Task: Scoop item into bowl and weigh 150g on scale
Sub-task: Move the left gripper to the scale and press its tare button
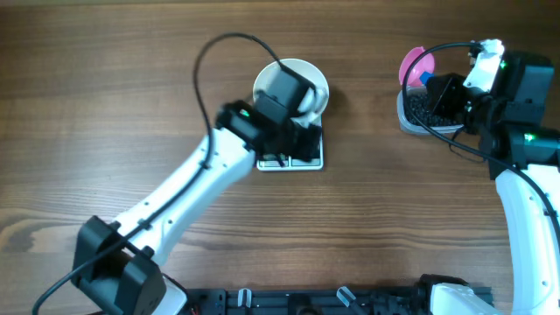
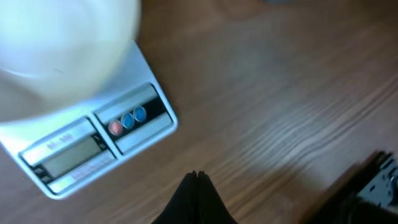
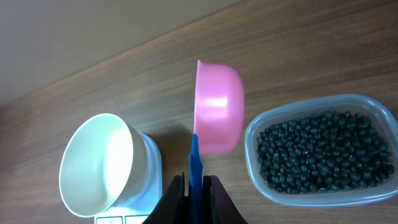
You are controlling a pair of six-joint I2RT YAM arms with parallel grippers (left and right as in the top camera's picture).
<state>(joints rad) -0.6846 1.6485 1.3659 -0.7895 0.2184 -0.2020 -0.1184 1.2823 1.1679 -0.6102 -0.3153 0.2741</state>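
A pink plastic scoop (image 3: 217, 106) was pinched in the right fingers (image 3: 178, 200) just beside the clear tub (image 3: 254, 163) of small black beans (image 3: 320, 155); the left fingers (image 2: 186, 199) were pressed together by the white scale (image 2: 81, 149).

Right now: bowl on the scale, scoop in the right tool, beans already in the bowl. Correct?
No: the bowl is empty; the beans sit in the tub, per the right wrist view. Bowl on scale, scoop in right tool: yes.
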